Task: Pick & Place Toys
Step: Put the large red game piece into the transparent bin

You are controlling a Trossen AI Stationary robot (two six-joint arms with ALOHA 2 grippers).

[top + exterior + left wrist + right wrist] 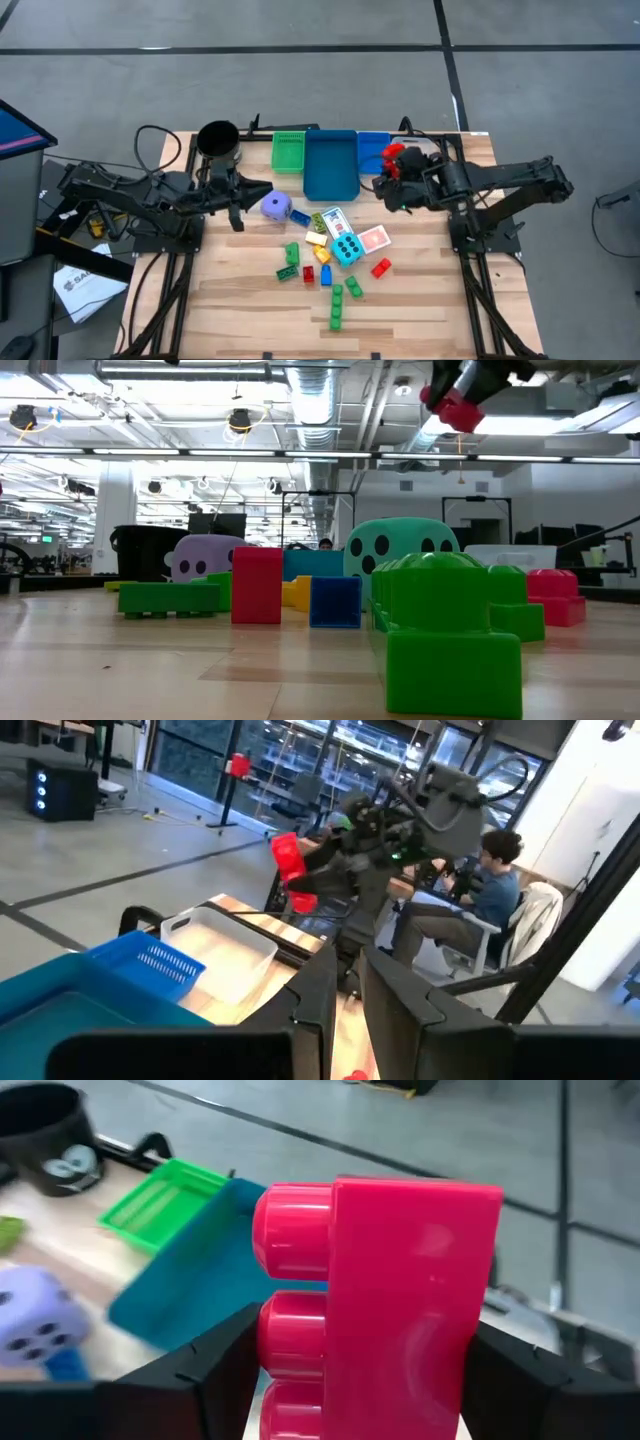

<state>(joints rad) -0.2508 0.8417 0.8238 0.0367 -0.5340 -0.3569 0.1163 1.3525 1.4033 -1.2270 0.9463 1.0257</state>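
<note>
We saw the right gripper (392, 160) clamped on a red brick (385, 1305), held in the air just beside the small blue bin (330, 165). The remaining toys lay on the table below and to its left. The left gripper (238, 195) was clenched empty, near the purple die (276, 207).

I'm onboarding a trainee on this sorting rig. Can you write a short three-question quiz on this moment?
1. True or false: the right pincer is shut on a red brick.
2. Which bin lies nearest that brick in the high view? A) green bin B) small blue bin C) black cup
3. Fill in: the purple die sits just ahead of the ___ pincer.

Key: 1 true; 2 B; 3 left.
</note>
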